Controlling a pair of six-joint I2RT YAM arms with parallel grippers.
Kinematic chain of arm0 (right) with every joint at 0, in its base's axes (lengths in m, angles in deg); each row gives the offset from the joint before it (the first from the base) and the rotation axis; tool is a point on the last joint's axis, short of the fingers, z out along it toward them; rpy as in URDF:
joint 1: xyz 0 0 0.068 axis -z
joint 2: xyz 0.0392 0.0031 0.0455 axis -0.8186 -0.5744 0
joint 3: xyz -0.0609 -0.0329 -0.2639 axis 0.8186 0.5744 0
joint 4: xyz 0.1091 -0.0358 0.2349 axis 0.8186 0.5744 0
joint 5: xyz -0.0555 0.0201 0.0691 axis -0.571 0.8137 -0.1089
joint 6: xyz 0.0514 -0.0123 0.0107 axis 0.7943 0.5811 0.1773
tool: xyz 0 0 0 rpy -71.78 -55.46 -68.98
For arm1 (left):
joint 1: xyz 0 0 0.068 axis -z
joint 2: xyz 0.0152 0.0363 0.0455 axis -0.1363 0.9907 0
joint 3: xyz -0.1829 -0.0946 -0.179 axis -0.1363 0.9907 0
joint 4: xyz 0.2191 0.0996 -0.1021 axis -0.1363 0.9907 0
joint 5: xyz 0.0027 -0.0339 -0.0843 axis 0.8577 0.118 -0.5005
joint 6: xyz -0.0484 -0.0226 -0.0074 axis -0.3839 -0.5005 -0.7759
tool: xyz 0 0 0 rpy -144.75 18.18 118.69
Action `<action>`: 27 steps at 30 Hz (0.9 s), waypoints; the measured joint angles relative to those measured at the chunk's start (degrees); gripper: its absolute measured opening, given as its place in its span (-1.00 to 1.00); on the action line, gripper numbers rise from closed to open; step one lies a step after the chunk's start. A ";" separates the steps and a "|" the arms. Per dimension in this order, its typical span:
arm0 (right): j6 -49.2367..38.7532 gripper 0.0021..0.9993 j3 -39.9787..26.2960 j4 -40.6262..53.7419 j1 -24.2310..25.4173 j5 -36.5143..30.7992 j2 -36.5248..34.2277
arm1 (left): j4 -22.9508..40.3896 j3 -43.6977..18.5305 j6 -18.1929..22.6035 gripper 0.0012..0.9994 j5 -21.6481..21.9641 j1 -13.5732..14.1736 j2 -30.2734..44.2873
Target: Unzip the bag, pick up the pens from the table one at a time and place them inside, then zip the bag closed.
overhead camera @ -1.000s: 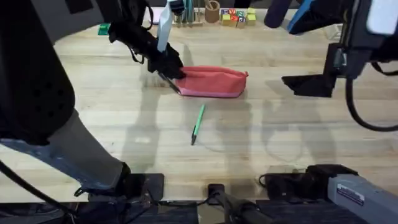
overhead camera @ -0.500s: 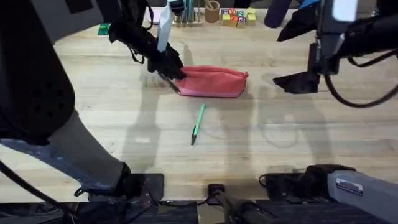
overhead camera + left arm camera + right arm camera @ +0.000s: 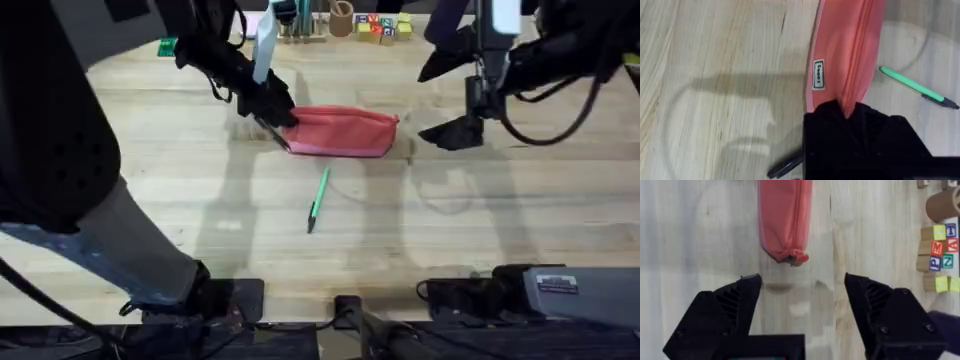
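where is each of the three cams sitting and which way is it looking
Overhead: fixed above the arm bases, looking down and forward over the light wooden plank table; both dark arms show, left gripper at the salmon-pink fabric zip pouch, right gripper beyond its other end.
Left wrist: on the left arm, looking down at the pouch and the slim light green pen; its black gripper is clamped on the pouch's end.
Right wrist: on the right arm, facing the pouch's tab end; its open black fingers frame bare wood.
Shared: all three views show the pouch.
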 joint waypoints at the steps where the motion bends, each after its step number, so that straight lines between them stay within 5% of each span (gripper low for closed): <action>1: -0.14 0.99 -0.01 -0.58 -0.15 0.18 -0.79 | 0.00 0.01 0.01 -0.92 0.01 0.00 0.00; 21: -1.83 0.99 -0.02 -8.48 -3.68 0.61 -11.66 | 0.00 0.01 0.01 -0.92 0.01 0.00 0.00; 27: -1.91 0.77 -0.02 -9.30 -3.75 0.61 -11.95 | 0.02 0.00 0.01 -0.92 0.01 0.00 -0.01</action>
